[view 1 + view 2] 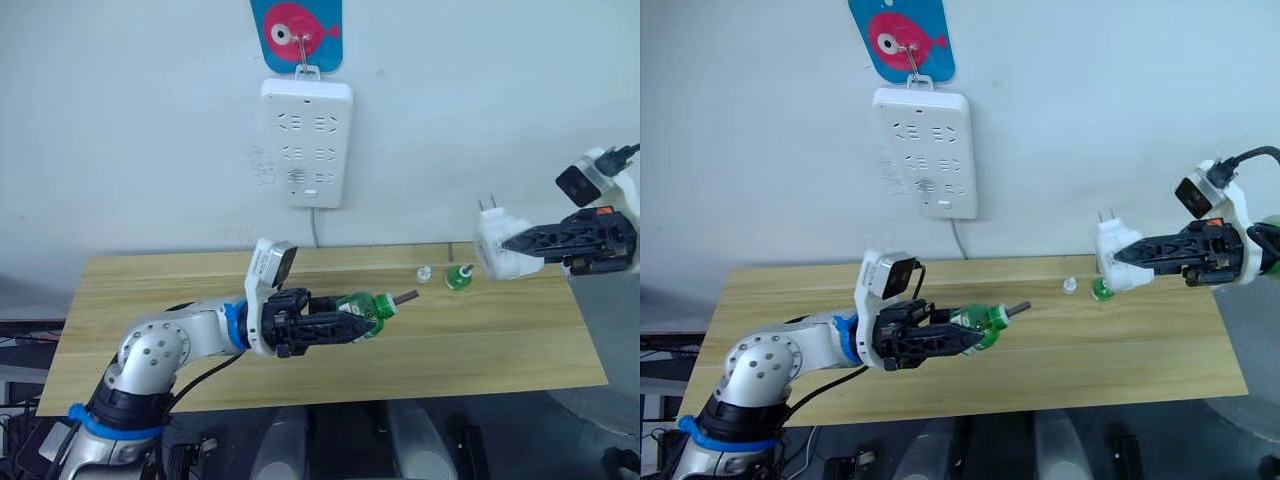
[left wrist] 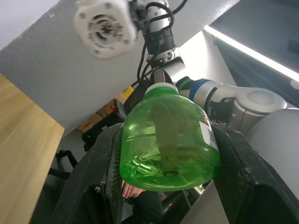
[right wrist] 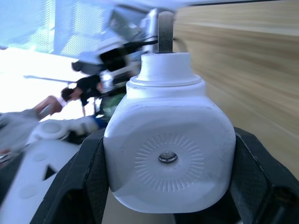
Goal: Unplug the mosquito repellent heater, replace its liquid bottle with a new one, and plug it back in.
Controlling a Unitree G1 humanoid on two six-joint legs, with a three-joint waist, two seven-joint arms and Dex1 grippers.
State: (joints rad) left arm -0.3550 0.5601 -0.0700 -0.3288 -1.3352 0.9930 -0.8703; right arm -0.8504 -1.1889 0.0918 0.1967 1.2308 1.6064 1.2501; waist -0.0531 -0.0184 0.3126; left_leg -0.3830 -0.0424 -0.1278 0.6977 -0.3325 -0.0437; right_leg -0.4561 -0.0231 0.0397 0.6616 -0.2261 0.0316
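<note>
The mosquito repellent heater (image 1: 497,247) sits clamped in the right claw (image 1: 522,243), prongs up; the left claw (image 1: 352,322) grips a green bottle (image 1: 366,310) above the table (image 1: 150,290).

Glossy plastic heater (image 3: 169,154), wood table (image 1: 300,290)

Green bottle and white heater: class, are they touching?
Apart. The left eye view shows the green bottle in the left pincer, table between it and the heater.
</note>
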